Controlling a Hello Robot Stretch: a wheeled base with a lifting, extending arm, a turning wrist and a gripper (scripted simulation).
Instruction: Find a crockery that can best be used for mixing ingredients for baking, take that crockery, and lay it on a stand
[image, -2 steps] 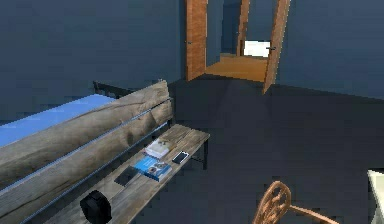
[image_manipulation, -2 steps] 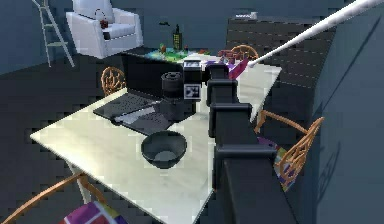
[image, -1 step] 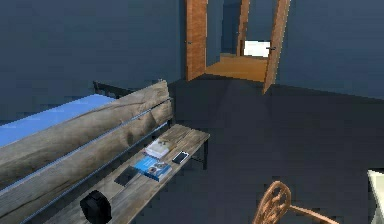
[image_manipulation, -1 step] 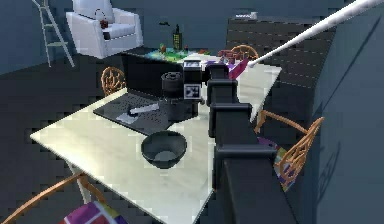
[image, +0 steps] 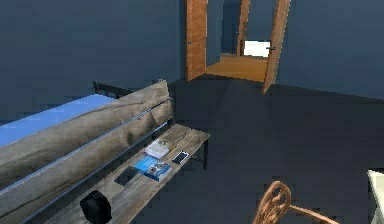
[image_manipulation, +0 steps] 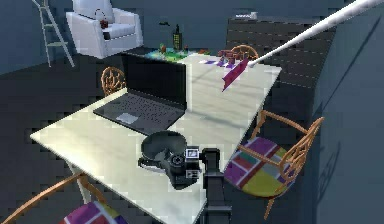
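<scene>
A dark round bowl sits on the white table near its front edge, just in front of an open black laptop. My arm rises from the bottom edge of the arm side view. The gripper lies at the bowl's near right rim. The bowl rests on the tabletop right at the gripper's far end, so I cannot tell whether the gripper holds anything.
Wooden chairs with colourful cushions stand at the table's right and near left. Small colourful items lie at its far end. Beyond are a white armchair, a ladder and a dresser. Ahead: bed, bench, doorway.
</scene>
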